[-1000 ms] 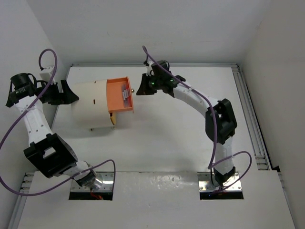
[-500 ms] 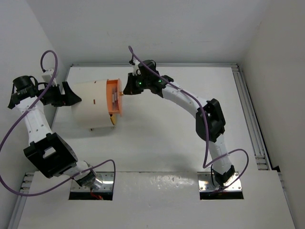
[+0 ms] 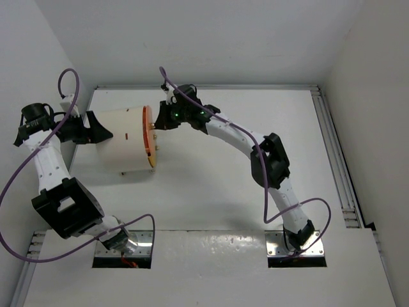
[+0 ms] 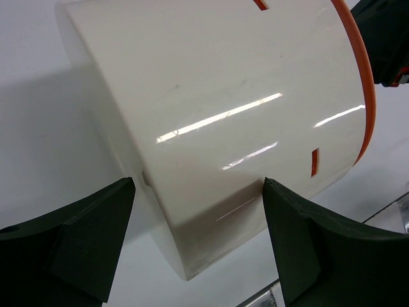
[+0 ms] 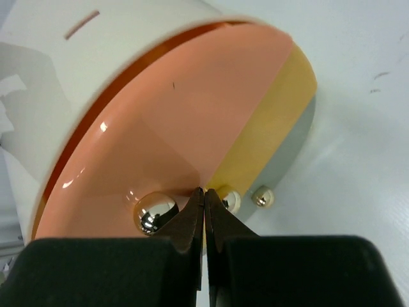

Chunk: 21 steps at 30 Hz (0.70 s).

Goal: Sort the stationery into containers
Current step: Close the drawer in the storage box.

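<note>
Overhead, the cream drum cabinet (image 3: 121, 137) lies on its side on the table (image 3: 223, 166). Its orange drawer front (image 3: 147, 137) still stands slightly out at the end facing my right gripper (image 3: 160, 118), and my left gripper (image 3: 99, 131) is at the opposite end. I count one cabinet and two arms, with no highlighters, pens or rolls in sight; I judge them to be shut inside.

From the left wrist, the jaws stand wide apart. One dark finger (image 4: 70, 236) is on each side of the cabinet wall, and I cannot tell whether either touches it. I count two small orange slots (image 4: 314, 163) on the wall, and the orange rim (image 4: 364, 83) is far ahead.

From the right wrist, the fingertips (image 5: 199, 203) are pinched together and holding nothing. They point at the drawer front directly ahead, where its orange face meets a yellow segment (image 5: 268, 134). I count three brass knobs (image 5: 153, 214), one left of the tips and two right.

I read this as seating the drawer. I would press straight along the drum's axis, on the flat face rather than on a round knob. The left hand should brace the far end so the drum neither slides nor rolls.
</note>
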### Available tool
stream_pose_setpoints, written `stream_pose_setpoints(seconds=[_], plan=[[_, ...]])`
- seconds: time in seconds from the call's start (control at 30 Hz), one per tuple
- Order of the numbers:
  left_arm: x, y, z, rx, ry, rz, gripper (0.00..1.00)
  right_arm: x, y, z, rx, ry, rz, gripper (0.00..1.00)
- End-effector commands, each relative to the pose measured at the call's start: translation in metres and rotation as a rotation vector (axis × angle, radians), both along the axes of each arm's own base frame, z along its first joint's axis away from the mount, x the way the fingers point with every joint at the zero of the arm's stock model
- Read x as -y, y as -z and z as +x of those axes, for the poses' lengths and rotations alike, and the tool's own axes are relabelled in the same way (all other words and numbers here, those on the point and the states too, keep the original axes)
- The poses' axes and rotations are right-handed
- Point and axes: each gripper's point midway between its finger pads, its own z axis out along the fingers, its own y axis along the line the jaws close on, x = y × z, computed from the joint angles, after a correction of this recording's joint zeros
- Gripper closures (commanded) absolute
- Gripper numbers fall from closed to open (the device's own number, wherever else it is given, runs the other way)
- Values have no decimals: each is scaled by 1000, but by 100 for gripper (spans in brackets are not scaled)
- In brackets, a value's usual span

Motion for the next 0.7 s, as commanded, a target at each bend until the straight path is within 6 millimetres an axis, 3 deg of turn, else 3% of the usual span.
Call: stream_pose_setpoints(seconds=[0.0,0.33,0.4,0.47,0.5,0.53,0.6,0.67], plan=[[-9,15,0,-17,12,86,14,-22,-38,5,96,-14,96,100],[-10,14,0,-19,6,99,16,-36,-40,-9,144,-60,91,100],[-11,13,0,-20,1,102,16,-29,-40,-11,141,-62,66,100],[-15,11,0,-16,-12,119,16,-10,-46,-7,150,-41,55,100],[-15,11,1,-16,-14,125,16,3,-32,-5,122,-24,32,100],[-17,10,2,-10,-20,132,16,12,-49,-5,144,-13,48,100],[-17,10,3,-11,-23,128,16,29,-41,-1,131,8,27,100],[-17,11,4,-10,-27,124,16,42,-51,5,153,30,36,100]])
